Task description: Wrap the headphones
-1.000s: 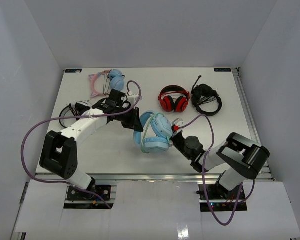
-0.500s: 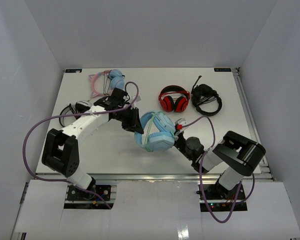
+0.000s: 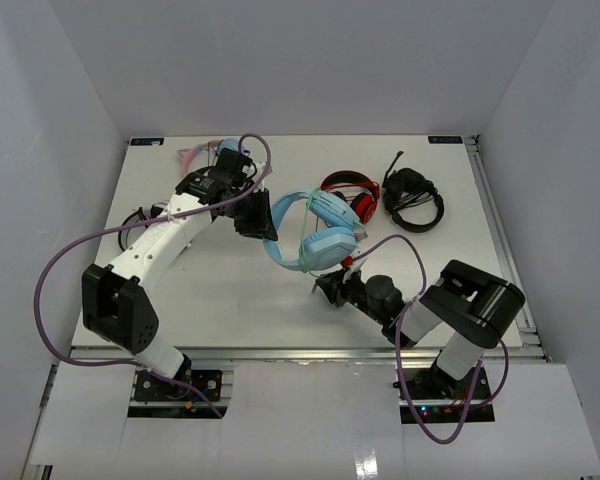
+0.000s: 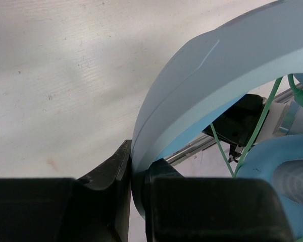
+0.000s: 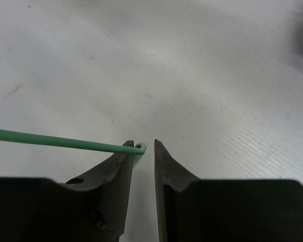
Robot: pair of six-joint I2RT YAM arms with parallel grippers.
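Left jaws: clamped shut on the headband of the headphones (image 3: 325,245). In the left wrist view the wide blue band (image 4: 207,65) runs up and right out of the pinch. The set sits mid-bench (image 3: 230,290), just in front of the red pair (image 3: 365,205), cups toward the right arm. It looks lifted, but I can't confirm clearance.

Right jaws: parted by a narrow gap, nothing clamped. They sit low over bare bench, near side of the lower cup and close to it.

Key relation: the free end of the green cable (image 5: 55,141) rests on the tip of the left finger (image 5: 122,161), right at the edge of the gap. From there the cable runs straight off left across the right wrist view. So its long axis lies along the closing direction, not across the gap.

Judgement: closing here would catch only the very tip, or miss. The right arm is the nearer one and the only free one. It likely needs to shift left along the cable, or rotate the wrist so the cable crosses between the fingers. Then pinch and carry the next loop around the band. Slip risk is high: the cable is thin.
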